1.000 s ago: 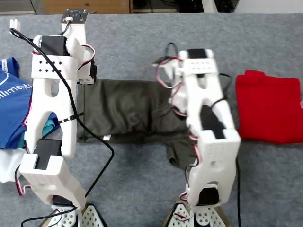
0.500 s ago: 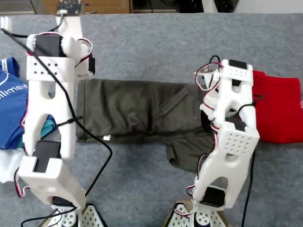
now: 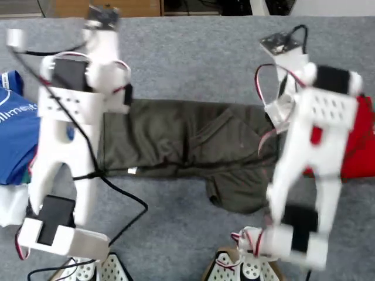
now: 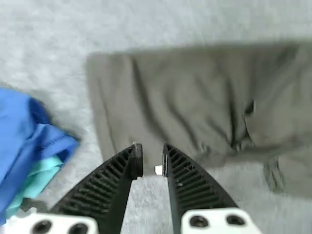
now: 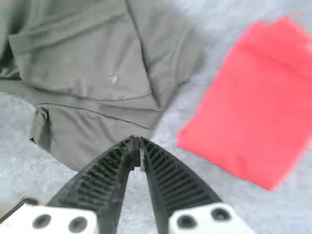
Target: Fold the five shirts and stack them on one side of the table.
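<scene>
An olive shirt point(image 3: 187, 146) lies partly folded across the middle of the table, with a sleeve flap hanging out toward the near edge. My left gripper point(image 4: 152, 153) hovers above the shirt's left far corner. Its jaws stand a narrow gap apart with nothing between them. My right gripper point(image 5: 137, 144) is shut and empty, raised over the right near edge of the olive shirt point(image 5: 87, 63). A folded red shirt point(image 3: 360, 146) point(image 5: 263, 102) lies at the table's right side. The left arm point(image 3: 70, 117) and right arm point(image 3: 316, 129) flank the olive shirt.
A pile of unfolded shirts, blue point(image 3: 14, 134) point(image 4: 24, 136) on top of teal point(image 4: 34, 180) and white point(image 3: 9, 208), sits at the left edge. Grey cloth point(image 3: 193, 52) covers the table beyond the olive shirt. Black cables trail from the left arm near the front.
The right arm swung from over the shirt's middle to its right end and rose. The olive shirt's right part now lies spread further right. The left arm lifted slightly.
</scene>
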Motion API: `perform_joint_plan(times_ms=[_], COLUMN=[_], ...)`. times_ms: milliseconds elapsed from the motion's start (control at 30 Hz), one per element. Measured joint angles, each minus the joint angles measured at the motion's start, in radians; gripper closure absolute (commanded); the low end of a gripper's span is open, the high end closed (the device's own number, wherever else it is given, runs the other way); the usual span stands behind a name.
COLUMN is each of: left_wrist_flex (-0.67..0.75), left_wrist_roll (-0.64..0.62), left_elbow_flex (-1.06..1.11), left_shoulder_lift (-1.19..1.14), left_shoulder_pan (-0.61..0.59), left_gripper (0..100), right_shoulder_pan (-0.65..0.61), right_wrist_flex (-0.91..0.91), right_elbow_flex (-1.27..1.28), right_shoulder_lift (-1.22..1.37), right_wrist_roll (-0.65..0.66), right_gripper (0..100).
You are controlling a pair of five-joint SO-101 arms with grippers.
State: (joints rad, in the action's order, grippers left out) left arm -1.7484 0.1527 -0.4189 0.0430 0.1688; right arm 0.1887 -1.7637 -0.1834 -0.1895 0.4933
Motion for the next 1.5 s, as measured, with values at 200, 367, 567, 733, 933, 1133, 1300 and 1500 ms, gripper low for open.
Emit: perform_joint_plan(times_ms=[200,367,567,733,933,1133,1300,1500], left_wrist_flex=[0.026,0.092,0.107,0.110,0.110,0.110,0.110,0.110], left_wrist_roll=[0.052,0.055,0.060,0.060,0.060,0.063,0.063,0.063], left_elbow_flex=[0.107,0.169,0.169,0.114,0.005,-0.114,-0.196,-0.226], left_shoulder_lift=[-0.006,-0.094,-0.221,-0.319,-0.437,-0.559,-0.629,-0.674], left_shoulder_pan=[0.189,0.284,0.456,0.626,0.732,0.812,0.824,0.829], left_gripper=[84,83,83,83,83,77,76,76], right_shoulder_pan=[0.044,0.058,0.058,0.058,0.058,0.058,0.058,0.058], right_wrist_flex=[0.000,0.000,-0.002,-0.002,-0.002,-0.002,-0.002,-0.002], right_elbow_flex=[0.097,0.101,0.103,0.087,0.077,0.077,0.048,0.006], right_shoulder_lift=[-0.428,-0.704,-0.868,-0.907,-0.916,-0.916,-0.916,-0.916], right_wrist_roll=[0.000,0.002,-0.086,-0.124,-0.130,-0.178,-0.180,-0.132], right_gripper=[99.5,99.4,99.4,99.4,99.4,99.4,99.4,99.4])
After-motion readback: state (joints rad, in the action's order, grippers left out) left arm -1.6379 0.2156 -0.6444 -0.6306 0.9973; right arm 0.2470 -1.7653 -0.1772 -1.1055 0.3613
